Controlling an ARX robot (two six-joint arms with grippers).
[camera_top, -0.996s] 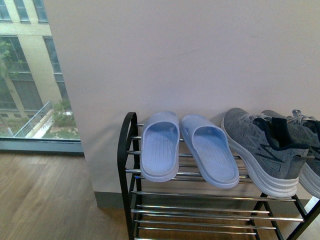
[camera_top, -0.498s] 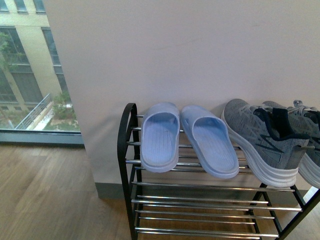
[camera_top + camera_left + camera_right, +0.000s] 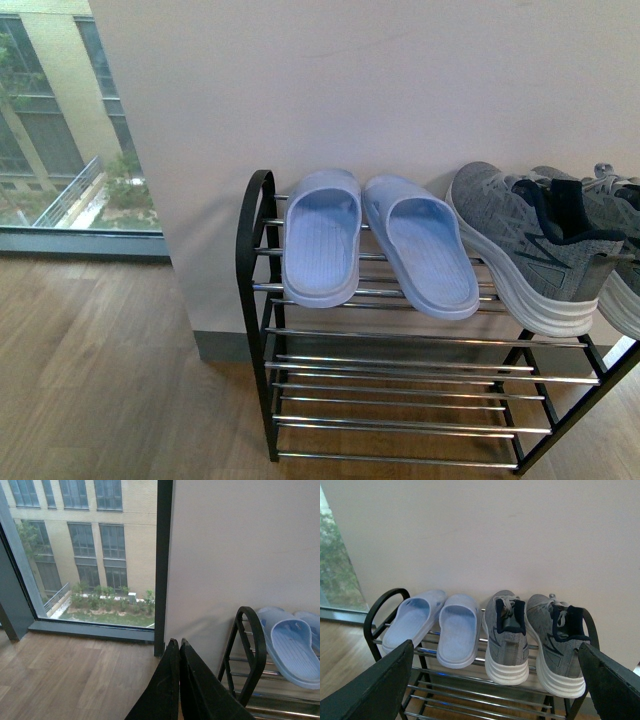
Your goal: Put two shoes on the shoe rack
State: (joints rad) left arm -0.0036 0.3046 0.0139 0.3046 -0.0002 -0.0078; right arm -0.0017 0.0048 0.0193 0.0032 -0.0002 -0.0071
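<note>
A three-tier shoe rack (image 3: pixel 262 300) with a black frame and chrome bars is seen against a pale wall (image 3: pixel 350 90), standing on a wooden floor (image 3: pixel 90 380). On its top tier four shoes are lined up, toes toward the wall. In the front view a pair of pale blue slides (image 3: pixel 322 238) is placed at about 12 o'clock, the two slides just beside each other, and a pair of grey knit sneakers (image 3: pixel 525 245) is set at 3 o'clock, next to the slides. The two lower tiers are shown as bare bars.

A window (image 3: pixel 55 120) onto a building is seen at 10 o'clock.

In the left wrist view the left gripper (image 3: pixel 179 680) is closed, fingers pressed together with nothing between them, near the rack's looped end. In the right wrist view the right gripper (image 3: pixel 495 680) is spread wide, holding nothing, with all four shoes framed between its fingers (image 3: pixel 375 685).
</note>
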